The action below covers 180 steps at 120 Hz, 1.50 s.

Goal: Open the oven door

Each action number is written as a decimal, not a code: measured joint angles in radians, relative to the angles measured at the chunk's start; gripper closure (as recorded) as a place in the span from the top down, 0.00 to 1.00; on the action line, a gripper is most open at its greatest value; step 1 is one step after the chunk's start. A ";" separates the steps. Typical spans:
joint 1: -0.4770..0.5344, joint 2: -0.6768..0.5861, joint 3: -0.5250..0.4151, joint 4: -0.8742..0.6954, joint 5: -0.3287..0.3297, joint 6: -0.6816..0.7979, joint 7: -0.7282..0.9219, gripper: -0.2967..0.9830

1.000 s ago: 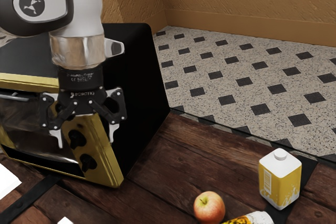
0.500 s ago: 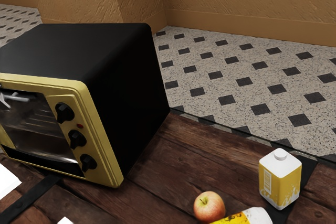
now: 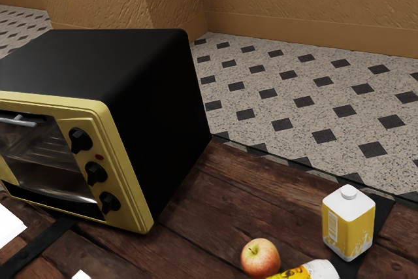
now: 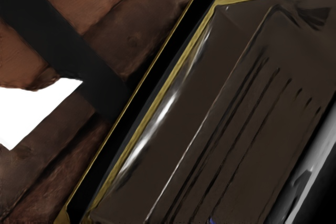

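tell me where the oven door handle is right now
The handle is at the exterior view's left edge, along the top of the glass door; the top knob is its nearest neighbour toward the exterior view's right.

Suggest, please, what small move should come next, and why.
I would probably ease the gripper toward the handle and line up with its bar: the wrist view shows it close by, and the oven door looks shut.

hand angled downward, turned aslant
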 joint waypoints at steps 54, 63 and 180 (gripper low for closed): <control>-0.036 -0.042 0.065 -0.052 0.093 -0.017 0.153 0.77; -0.039 -0.039 0.063 -0.045 0.122 -0.009 0.194 0.77; -0.042 0.063 0.115 -0.099 0.147 0.201 0.543 0.76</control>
